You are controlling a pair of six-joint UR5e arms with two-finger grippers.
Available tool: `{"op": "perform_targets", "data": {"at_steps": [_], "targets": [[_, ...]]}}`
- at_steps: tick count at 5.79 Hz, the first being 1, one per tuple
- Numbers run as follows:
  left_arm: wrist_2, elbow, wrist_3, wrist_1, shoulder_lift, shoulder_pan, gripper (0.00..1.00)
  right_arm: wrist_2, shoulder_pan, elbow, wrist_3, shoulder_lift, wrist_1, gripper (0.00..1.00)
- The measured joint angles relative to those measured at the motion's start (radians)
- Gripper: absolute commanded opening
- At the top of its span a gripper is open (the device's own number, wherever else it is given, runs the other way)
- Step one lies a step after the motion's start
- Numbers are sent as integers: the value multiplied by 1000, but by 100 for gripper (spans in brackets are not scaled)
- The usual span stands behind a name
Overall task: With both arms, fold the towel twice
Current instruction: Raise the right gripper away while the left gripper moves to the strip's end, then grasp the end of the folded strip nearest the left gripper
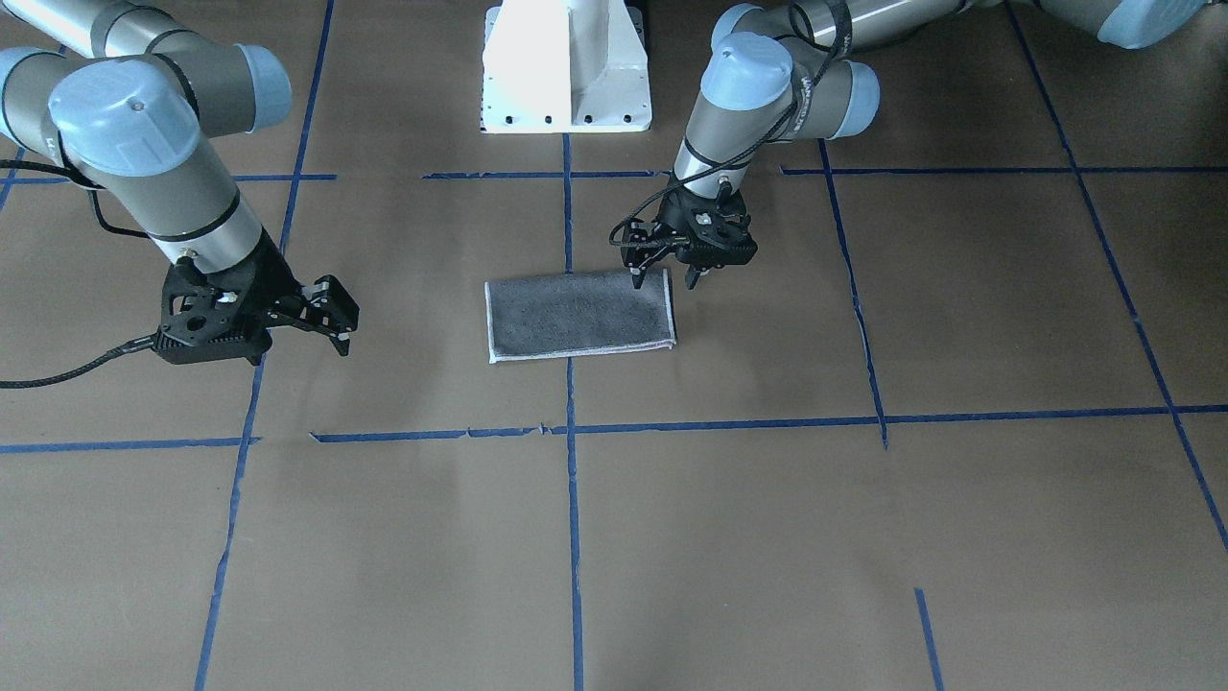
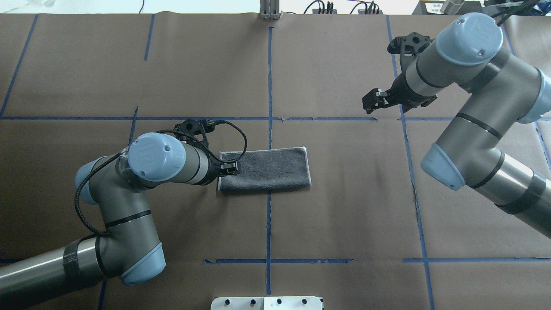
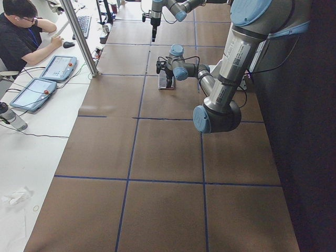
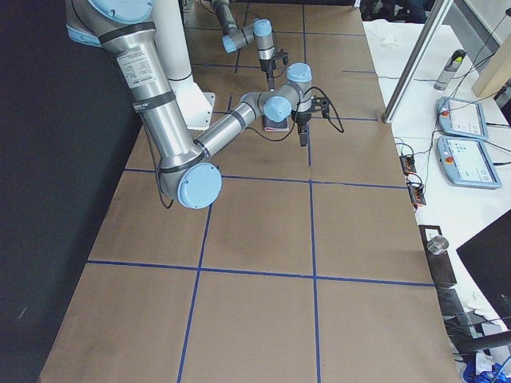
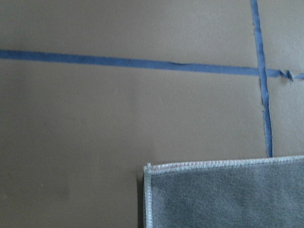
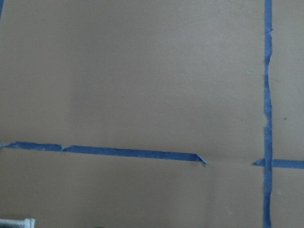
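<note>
Towel (image 1: 576, 317) lies flat near the middle of the brown paper-covered surface (image 1: 767, 537), folded into a rectangle w/ the grey face up and a whitish stitched border round the edges. No pink shows in the front or overhead views. It sits across one of the blue tape lines (image 1: 573, 499), a bit in front of the white pedestal base (image 1: 566, 67).

L end effector (image 1: 664, 280) points down at the towel's short edge on the robot's left. Its jaws are spread: one fingertip is over the far corner of the cloth, the other just off the edge over bare paper. Can't tell if either tip touches the fabric. L wrist cam shows only the other corner of that edge lying flat, w/ nothing pinched.

R end effector (image 1: 338, 317) hangs above bare surface on the robot's right, well apart from the towel. Its jaws are parted and hold nothing. R wrist cam sees only paper, tape and a bit of the towel's corner.
</note>
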State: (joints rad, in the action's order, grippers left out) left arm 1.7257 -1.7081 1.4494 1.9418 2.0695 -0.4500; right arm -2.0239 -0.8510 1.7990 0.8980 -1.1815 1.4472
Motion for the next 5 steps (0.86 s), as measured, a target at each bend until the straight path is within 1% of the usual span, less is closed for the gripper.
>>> {"op": "perform_targets", "data": {"at_steps": [2, 4, 5], "targets": [[-14, 16, 54, 15, -3, 19, 59, -10, -9, 47, -19, -45, 1, 100], [-15, 30, 58, 17, -2, 21, 59, -9, -9, 52, -21, -51, 1, 100], [-15, 31, 58, 17, -2, 21, 56, -8, -10, 52, -21, -52, 1, 100]]}}
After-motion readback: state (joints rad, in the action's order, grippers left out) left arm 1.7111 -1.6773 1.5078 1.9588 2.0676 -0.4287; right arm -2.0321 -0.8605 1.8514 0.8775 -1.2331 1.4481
